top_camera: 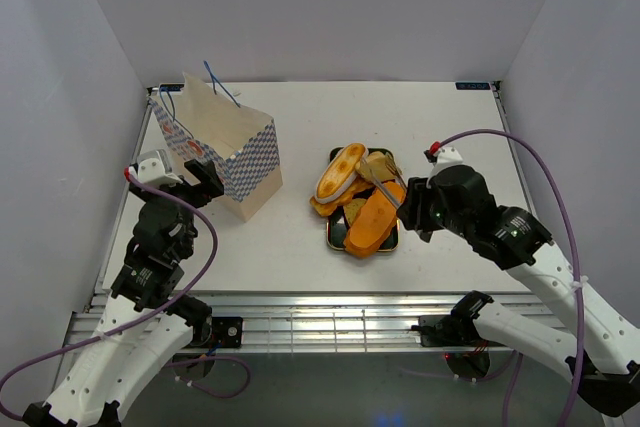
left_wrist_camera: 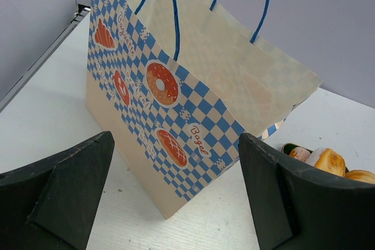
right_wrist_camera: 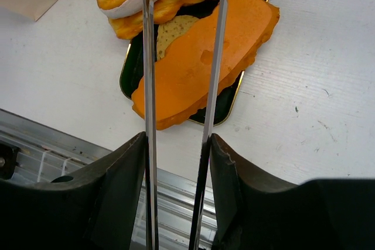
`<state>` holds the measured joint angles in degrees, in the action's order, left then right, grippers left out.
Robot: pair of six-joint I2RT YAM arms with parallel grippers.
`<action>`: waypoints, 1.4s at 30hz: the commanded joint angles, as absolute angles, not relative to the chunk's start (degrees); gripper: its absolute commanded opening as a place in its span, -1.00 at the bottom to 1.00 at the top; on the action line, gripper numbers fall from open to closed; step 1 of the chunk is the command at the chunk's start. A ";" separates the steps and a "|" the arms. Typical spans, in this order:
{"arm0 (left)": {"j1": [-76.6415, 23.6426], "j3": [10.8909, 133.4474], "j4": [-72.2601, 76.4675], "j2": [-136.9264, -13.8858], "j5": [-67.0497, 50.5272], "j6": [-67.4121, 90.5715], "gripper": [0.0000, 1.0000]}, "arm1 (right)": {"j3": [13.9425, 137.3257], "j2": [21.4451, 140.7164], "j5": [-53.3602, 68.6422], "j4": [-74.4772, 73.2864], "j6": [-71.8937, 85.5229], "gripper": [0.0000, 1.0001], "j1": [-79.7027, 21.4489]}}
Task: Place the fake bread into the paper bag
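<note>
Your right gripper (right_wrist_camera: 176, 144) is clamping the silver tongs (right_wrist_camera: 148, 57) over the fake bread (right_wrist_camera: 199, 68), which is lying heaped on the black tray (right_wrist_camera: 133, 65). Your left gripper (left_wrist_camera: 176, 168) is gaping wide, facing the upright paper bag (left_wrist_camera: 176, 115).

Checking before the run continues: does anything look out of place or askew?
The breads are heaped on a tray, and the long orange loaf juts past its near rim. The paper bag stands upright; nothing is spilled.

Plain pale grey walls (top_camera: 320, 7) enclose a white table (top_camera: 300, 237) edged by aluminium rails (top_camera: 330, 312).
</note>
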<state>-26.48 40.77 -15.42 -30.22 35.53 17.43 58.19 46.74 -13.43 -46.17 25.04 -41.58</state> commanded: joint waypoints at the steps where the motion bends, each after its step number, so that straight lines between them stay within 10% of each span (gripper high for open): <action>1: -26.81 41.75 -15.65 -29.62 34.89 17.23 0.95 | 57.83 47.90 -11.08 -41.93 23.82 0.02 -41.40; 42: -26.98 41.75 -15.64 -28.83 34.01 17.14 0.96 | 58.80 57.39 -18.63 -38.58 28.04 -0.20 -41.40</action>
<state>-26.74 40.77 -15.42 -29.12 34.68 17.43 57.19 58.13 -15.53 -39.03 26.96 -41.58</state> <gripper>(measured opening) 0.976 0.426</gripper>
